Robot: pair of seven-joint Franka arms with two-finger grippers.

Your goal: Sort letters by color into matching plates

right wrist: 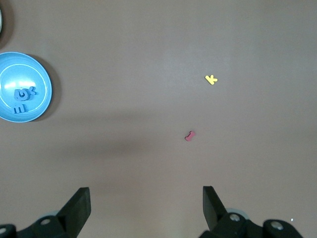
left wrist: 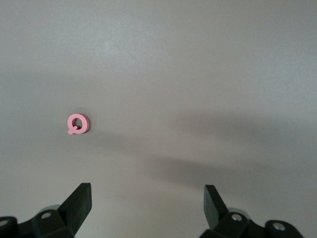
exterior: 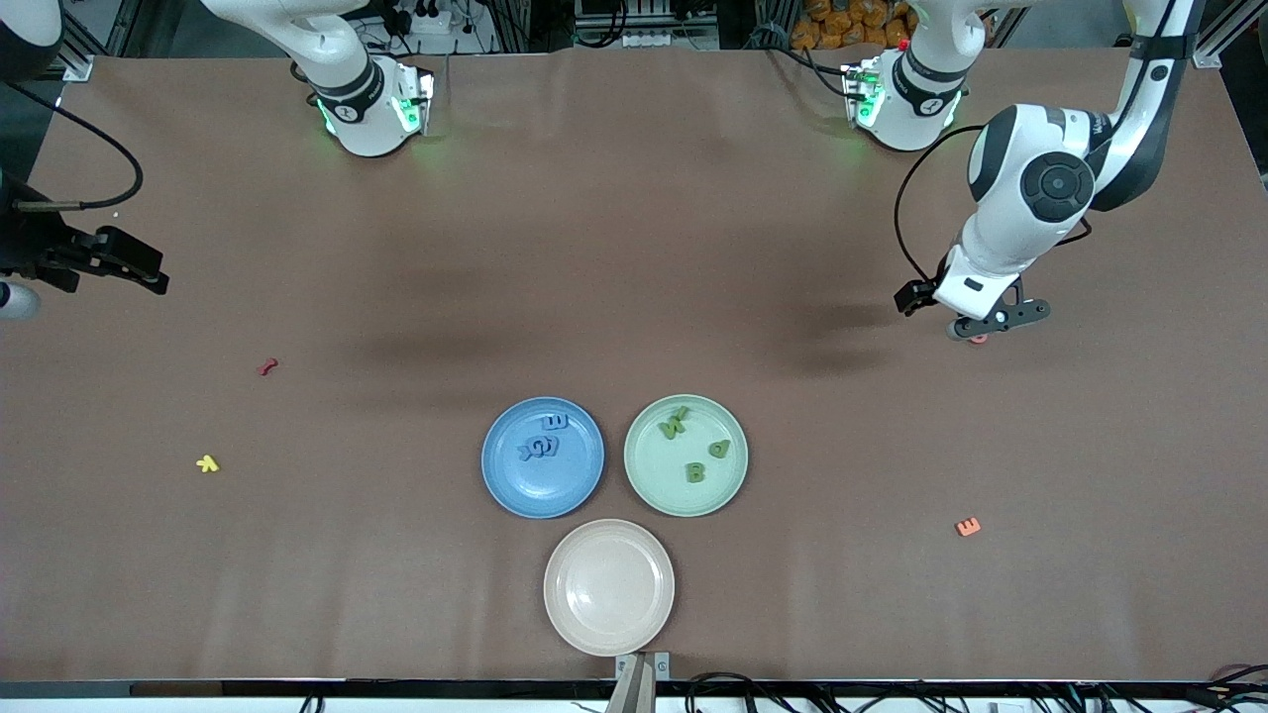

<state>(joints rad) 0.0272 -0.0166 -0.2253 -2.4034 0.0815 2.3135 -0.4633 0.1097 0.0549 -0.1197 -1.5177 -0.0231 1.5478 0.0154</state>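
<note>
While nothing crowds the brown worktop (exterior: 634, 248), three plates sit clustered near the front camera's edge: the blue plate (exterior: 497, 475) toward the right arm's end, holding a small heap of blue letters (exterior: 543, 442); the mint green plate (exterior: 644, 485) just beside it toward the left arm's end, holding four green letters (exterior: 695, 451), two of them close together; and the beige-pink plate (exterior: 609, 587), nearest the camera, touching neither and holding nothing. Loose pieces lie well apart from the plates: a red letter (exterior: 266, 366) and a yellow letter (exterior: 207, 462) toward the right arm's end, the yellow one nearer the camera, and an orange letter (exterior: 968, 527) toward the left arm's end. A pink letter (left wrist: 78, 124) lies flat on bare worktop under the left gripper (left wrist: 147, 198), offset to one side of the gap between its fingers, with no obstacle beside it; from the front only a sliver of it peeks out below that gripper. The left arm bends down steeply, its gripper well above the pink letter with jaws spread wide and holding nothing. The right gripper (right wrist: 146, 198) hangs high at the right arm's end of the worktop, over bare surface, jaws likewise spread and holding nothing, the red and yellow letters and the blue plate in its wrist view.
</note>
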